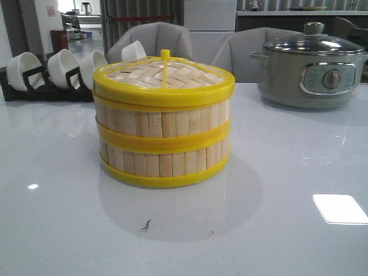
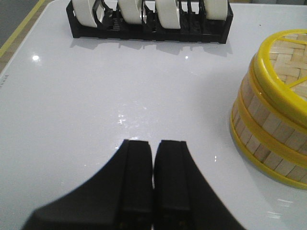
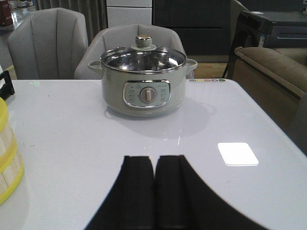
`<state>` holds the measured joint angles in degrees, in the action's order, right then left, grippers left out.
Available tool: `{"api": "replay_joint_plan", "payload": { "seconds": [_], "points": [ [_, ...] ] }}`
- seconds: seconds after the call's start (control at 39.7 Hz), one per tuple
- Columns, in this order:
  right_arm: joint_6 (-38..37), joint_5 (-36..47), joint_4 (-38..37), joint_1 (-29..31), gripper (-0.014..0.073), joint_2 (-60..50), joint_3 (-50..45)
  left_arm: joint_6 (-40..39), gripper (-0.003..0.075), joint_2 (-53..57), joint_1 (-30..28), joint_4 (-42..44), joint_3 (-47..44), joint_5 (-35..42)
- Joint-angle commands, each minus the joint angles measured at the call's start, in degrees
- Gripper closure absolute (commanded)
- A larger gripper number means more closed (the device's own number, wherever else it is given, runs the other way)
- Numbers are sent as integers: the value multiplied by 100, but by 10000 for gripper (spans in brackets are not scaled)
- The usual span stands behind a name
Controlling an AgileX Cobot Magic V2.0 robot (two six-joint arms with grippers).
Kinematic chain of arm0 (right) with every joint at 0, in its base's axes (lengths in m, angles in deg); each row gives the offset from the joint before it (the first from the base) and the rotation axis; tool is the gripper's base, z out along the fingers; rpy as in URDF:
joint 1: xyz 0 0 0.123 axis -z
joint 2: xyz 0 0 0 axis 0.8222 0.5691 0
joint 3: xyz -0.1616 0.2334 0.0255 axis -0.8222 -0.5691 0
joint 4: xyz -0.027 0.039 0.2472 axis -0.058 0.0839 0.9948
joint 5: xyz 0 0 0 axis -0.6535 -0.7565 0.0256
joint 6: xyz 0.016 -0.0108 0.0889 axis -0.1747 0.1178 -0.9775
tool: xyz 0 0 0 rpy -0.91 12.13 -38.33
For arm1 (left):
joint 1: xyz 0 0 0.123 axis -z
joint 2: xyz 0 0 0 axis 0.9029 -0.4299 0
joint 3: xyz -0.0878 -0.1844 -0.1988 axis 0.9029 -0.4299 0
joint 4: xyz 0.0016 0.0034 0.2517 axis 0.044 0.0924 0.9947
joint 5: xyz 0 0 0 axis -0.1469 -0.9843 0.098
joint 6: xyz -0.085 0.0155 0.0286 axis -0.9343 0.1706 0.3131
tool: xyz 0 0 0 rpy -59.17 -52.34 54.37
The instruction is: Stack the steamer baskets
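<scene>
Two steamer baskets (image 1: 163, 146) stand stacked one on the other in the middle of the white table, bamboo-slat walls between yellow rims. A woven yellow-rimmed lid (image 1: 164, 77) with a small yellow knob sits on top. The stack's side shows in the left wrist view as steamer baskets (image 2: 271, 129) and its edge in the right wrist view as steamer baskets (image 3: 8, 158). My left gripper (image 2: 153, 143) is shut with nothing in it, over bare table away from the stack. My right gripper (image 3: 154, 159) is also shut and empty, on the stack's other side. Neither gripper shows in the front view.
A black rack (image 1: 40, 86) holding white bowls (image 1: 63, 66) stands at the back left, also seen as the rack (image 2: 148, 31). A grey-green electric pot (image 1: 311, 72) with a glass lid sits at the back right, the pot (image 3: 144, 88) facing my right gripper. Grey chairs stand behind the table.
</scene>
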<state>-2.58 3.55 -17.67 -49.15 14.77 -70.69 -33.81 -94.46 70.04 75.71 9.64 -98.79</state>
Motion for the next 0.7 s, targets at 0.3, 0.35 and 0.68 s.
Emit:
{"api": "replay_joint_plan", "payload": {
  "seconds": [0.3,0.35,0.68],
  "points": [
    [51,555,-56,19,519,50,168,-13,635,155,47,-29,161,703],
    [51,555,-56,19,519,50,168,29,635,274,60,-15,161,763],
    [51,555,-56,19,519,50,168,79,635,1628,60,337,-781,1637]
  ]
}}
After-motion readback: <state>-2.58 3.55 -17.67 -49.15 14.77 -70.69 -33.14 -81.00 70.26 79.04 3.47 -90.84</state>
